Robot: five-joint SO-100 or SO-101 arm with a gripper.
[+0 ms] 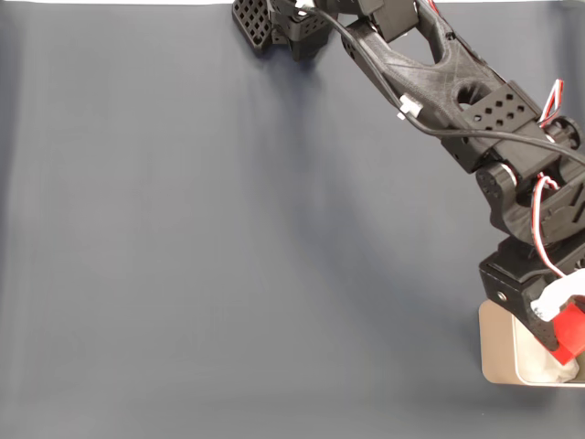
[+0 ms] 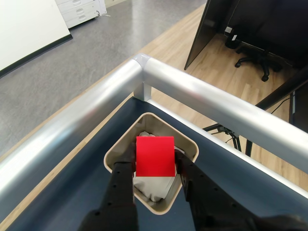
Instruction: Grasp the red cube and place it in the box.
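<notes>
No lettering or label is readable anywhere. In the wrist view the gripper [image 2: 155,166] is clenched on the red cube [image 2: 154,156], a plain matte bright block pinched between both black fingers [image 2: 122,175], held just above the beige box [image 2: 190,146] with white wrinkly padding [image 2: 150,187]. The fixed view shows the cube [image 1: 572,331] over the box [image 1: 495,352] at the grey table's [image 1: 201,238] lower right corner.

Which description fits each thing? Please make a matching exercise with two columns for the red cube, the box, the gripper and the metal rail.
Things:
1. red cube
2. box
3. gripper
4. metal rail

Descriptions:
A. beige, with white padding inside
B. shiny silver, along the table edge
C. held above the box
D. black, closed on the cube

Pairs: 1-C, 2-A, 3-D, 4-B
</notes>
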